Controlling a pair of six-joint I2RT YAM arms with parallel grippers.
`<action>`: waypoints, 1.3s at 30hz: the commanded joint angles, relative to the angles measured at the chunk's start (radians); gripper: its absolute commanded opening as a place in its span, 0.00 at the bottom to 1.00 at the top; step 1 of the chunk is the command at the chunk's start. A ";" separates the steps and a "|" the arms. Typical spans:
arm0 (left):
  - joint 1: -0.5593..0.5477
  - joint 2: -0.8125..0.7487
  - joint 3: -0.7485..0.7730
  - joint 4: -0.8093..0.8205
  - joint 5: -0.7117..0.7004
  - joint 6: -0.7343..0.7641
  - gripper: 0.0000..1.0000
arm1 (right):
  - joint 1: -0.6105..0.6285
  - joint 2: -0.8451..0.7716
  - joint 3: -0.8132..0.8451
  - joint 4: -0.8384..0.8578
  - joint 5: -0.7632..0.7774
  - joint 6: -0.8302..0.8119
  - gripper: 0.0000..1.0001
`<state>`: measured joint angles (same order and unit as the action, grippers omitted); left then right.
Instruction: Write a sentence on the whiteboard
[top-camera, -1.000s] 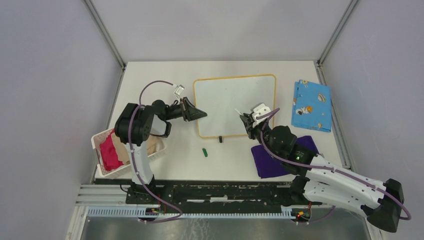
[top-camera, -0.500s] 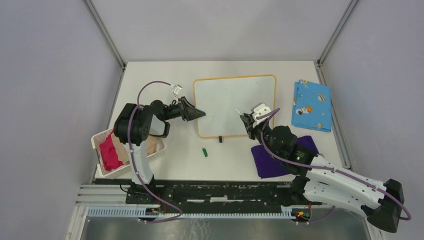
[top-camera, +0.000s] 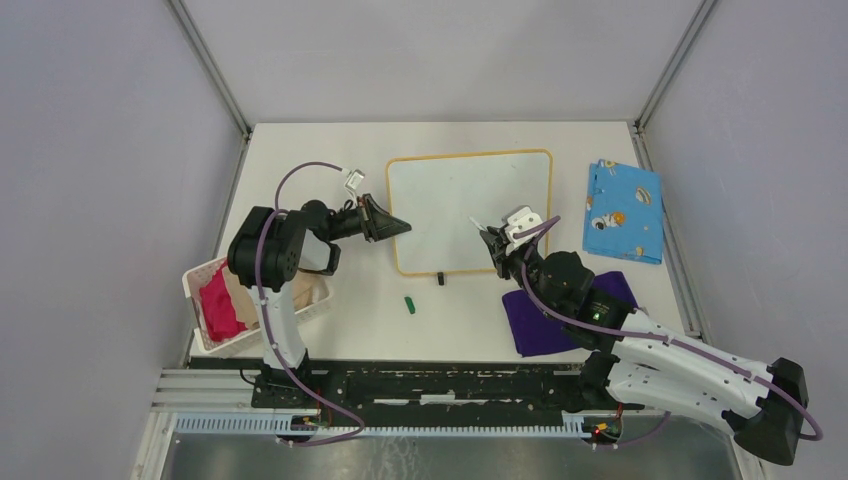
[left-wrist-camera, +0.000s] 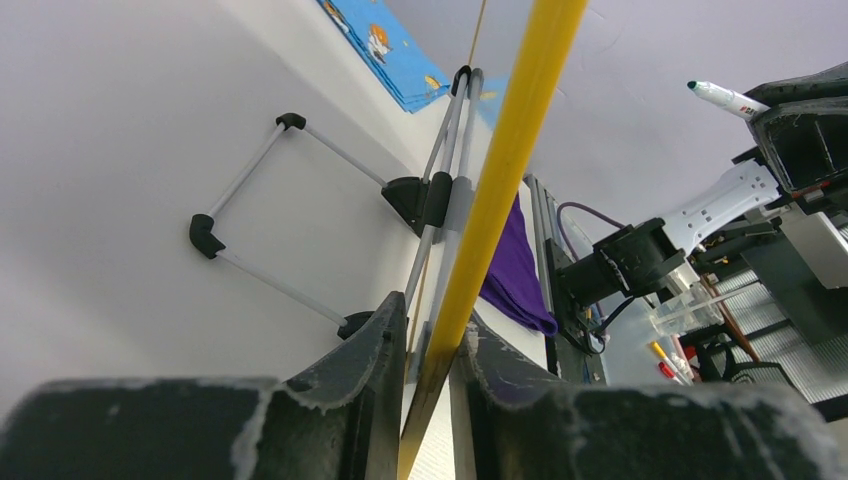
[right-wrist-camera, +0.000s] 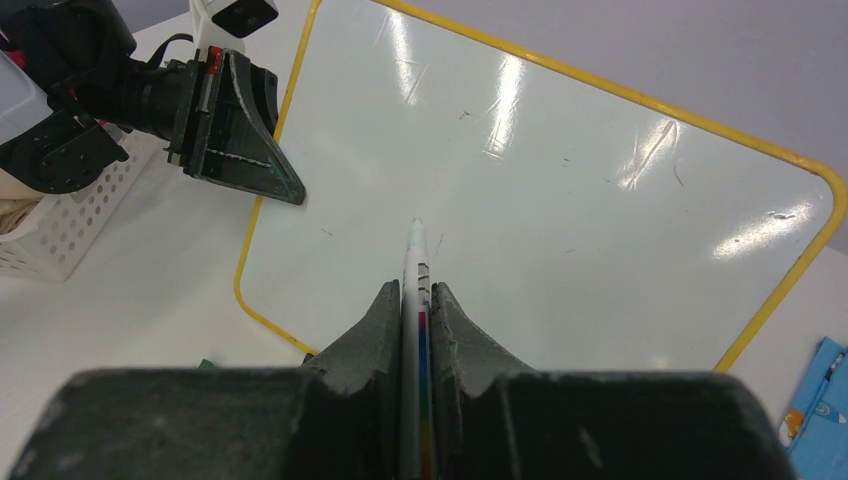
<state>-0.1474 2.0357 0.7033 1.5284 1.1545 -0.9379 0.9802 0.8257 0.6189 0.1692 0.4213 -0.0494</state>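
Basket (top-camera: 200, 270): pink cloth (top-camera: 220, 308) (crumpled) | left end effector (top-camera: 403, 227) pinches whiteboard (top-camera: 470, 200) | right end effector (right-wrist-camera: 415, 290) pinches marker (right-wrist-camera: 415, 250)

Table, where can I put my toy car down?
Best spot: the bare table between the white basket and the purple cloth, beside the small green piece. Also the far strip behind the whiteboard. Crowded: the left gripper pinches its left rim, the right gripper holds a marker over it.
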 joint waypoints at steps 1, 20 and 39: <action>-0.004 0.009 0.001 0.209 0.004 -0.011 0.27 | 0.004 -0.005 0.027 0.033 0.003 0.009 0.00; -0.006 -0.006 -0.007 0.209 0.000 -0.010 0.22 | 0.005 0.194 0.151 0.131 0.011 0.032 0.00; -0.007 -0.015 -0.008 0.210 0.000 -0.010 0.21 | -0.008 0.517 0.366 0.158 0.036 0.048 0.00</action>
<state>-0.1528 2.0357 0.7033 1.5322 1.1534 -0.9367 0.9794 1.3174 0.9199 0.2832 0.4454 -0.0185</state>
